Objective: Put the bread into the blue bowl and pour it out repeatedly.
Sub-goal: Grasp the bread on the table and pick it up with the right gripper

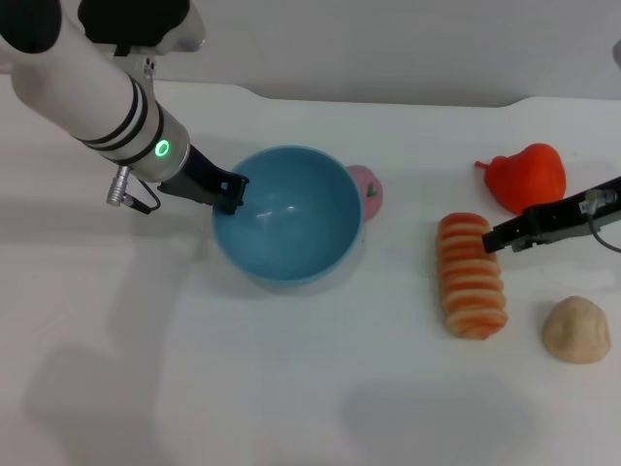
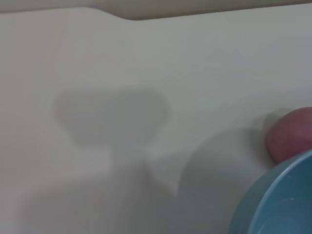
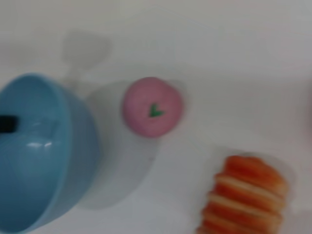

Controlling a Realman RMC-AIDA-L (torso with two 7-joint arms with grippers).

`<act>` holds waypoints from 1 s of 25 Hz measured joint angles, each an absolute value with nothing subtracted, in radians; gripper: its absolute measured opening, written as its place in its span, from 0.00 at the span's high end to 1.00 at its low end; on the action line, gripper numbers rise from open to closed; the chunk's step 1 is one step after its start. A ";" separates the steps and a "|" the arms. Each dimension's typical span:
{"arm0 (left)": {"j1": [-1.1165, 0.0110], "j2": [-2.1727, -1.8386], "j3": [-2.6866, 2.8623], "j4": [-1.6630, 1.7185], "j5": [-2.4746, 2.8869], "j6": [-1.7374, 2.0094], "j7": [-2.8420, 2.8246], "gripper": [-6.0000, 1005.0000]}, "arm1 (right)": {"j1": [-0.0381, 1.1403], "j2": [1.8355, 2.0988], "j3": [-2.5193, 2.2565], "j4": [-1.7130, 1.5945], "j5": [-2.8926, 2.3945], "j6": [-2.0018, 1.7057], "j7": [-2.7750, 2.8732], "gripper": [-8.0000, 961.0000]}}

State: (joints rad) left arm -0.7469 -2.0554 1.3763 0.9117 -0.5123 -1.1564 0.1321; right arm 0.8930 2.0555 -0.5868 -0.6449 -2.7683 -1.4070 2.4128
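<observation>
Right pincer (image 1: 493, 239) is near the bread (image 1: 472, 275) (striped side up).

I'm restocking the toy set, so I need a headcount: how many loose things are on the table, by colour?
Blue: 1, the bowl
Pink: 1, the pink ball
Red: 1, the red toy
Orange and cream: 1, the bread
Tan: 1, the lump
Total: 5

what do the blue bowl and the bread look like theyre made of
Blue bowl: probably smooth plastic, going by its even colour and soft glints inside. Bread: looks like a moulded toy loaf, plastic or rubber, with overly neat orange and cream ridges; which one is unclear.
</observation>
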 joint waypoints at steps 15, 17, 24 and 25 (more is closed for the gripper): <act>-0.717 -2.060 1.453 1.009 -0.508 -1.125 0.185 1.00 | 0.857 2.065 -0.610 -0.537 -2.720 -1.223 2.468 0.49; -0.716 -2.060 1.451 1.011 -0.511 -1.119 0.185 1.00 | 0.860 2.065 -0.611 -0.534 -2.720 -1.220 2.467 0.49; -0.710 -2.064 1.455 1.006 -0.514 -1.102 0.176 1.00 | 0.872 2.065 -0.631 -0.468 -2.720 -1.156 2.464 0.49; -0.709 -2.065 1.454 1.004 -0.516 -1.101 0.176 1.00 | 0.876 2.065 -0.638 -0.455 -2.720 -1.145 2.464 0.49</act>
State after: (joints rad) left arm -0.7091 -2.0645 1.4544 1.0044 -0.5165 -1.1008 0.1756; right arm 0.8761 2.0646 -0.6376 -0.4551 -2.7195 -1.1451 2.4640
